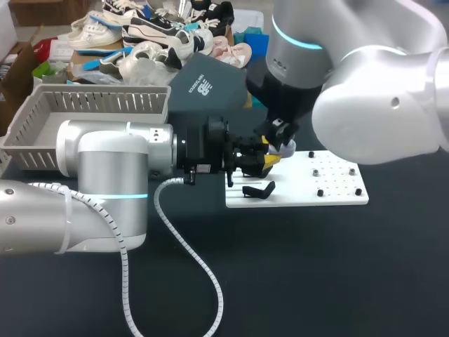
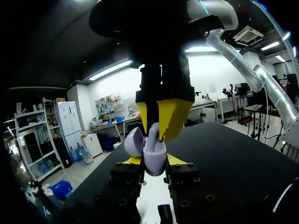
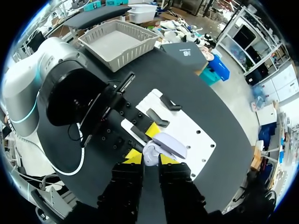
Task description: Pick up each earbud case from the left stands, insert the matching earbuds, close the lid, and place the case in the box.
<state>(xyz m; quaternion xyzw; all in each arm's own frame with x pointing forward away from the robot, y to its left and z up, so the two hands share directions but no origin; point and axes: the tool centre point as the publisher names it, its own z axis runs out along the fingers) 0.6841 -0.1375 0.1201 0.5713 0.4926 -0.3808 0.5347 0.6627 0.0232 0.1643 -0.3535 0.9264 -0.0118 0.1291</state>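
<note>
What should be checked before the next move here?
1. Left hand gripping case from both sides: ok.
2. Lid open: ok.
3. Right hand part open around earbud in the case: ok.
4. Earbud lined up with its slot: cannot tell.
5. Earbud fully seated: cannot tell.
</note>
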